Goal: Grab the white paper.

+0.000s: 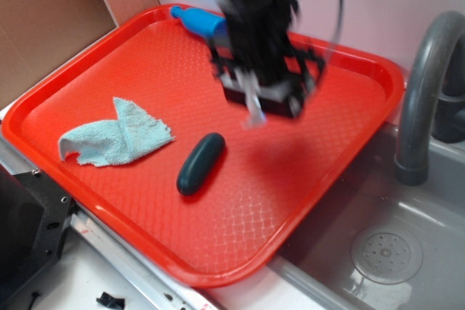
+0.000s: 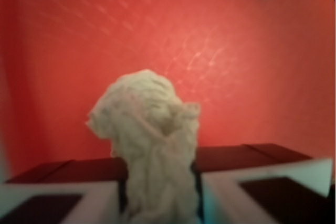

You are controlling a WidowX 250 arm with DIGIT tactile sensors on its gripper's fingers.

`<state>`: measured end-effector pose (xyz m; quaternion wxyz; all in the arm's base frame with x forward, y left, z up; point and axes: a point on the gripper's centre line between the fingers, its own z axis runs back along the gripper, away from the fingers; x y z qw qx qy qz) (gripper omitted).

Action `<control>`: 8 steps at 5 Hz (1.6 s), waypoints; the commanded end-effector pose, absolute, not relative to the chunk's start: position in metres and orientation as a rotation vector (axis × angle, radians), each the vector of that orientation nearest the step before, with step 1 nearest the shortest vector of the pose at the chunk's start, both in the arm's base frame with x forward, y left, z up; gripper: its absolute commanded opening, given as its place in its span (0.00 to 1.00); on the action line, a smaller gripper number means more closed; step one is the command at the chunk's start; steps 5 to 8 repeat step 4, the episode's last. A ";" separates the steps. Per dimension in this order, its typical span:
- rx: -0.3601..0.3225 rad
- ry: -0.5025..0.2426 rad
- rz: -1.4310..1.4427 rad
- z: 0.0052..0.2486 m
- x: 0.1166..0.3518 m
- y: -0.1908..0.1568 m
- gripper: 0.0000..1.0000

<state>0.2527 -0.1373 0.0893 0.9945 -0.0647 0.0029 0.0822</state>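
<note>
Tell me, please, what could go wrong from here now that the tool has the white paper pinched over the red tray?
1. The white paper is a soft, crumpled wad pinched only at its lower part in the tool; it might slip out if the arm moves quickly, and the exterior view is blurred.
2. If it drops, it could land on the red tray near the dark green oblong object, or roll toward the sink beside the tray.

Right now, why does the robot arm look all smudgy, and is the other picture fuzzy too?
In the exterior view the gripper is smeared by motion blur, while the red tray and blue cloth stay sharp. In the wrist view the white paper is close and soft-focused, and the corners look dark.
</note>
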 end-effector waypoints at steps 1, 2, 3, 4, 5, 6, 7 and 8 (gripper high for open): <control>-0.254 -0.041 0.064 0.163 0.220 -0.102 0.00; -0.233 -0.045 0.111 0.202 0.187 -0.074 0.00; -0.214 -0.063 0.165 0.211 0.174 -0.068 0.00; -0.172 -0.136 0.222 0.208 0.169 -0.065 0.00; -0.172 -0.136 0.222 0.208 0.169 -0.065 0.00; -0.172 -0.136 0.222 0.208 0.169 -0.065 0.00; -0.172 -0.136 0.222 0.208 0.169 -0.065 0.00; -0.172 -0.136 0.222 0.208 0.169 -0.065 0.00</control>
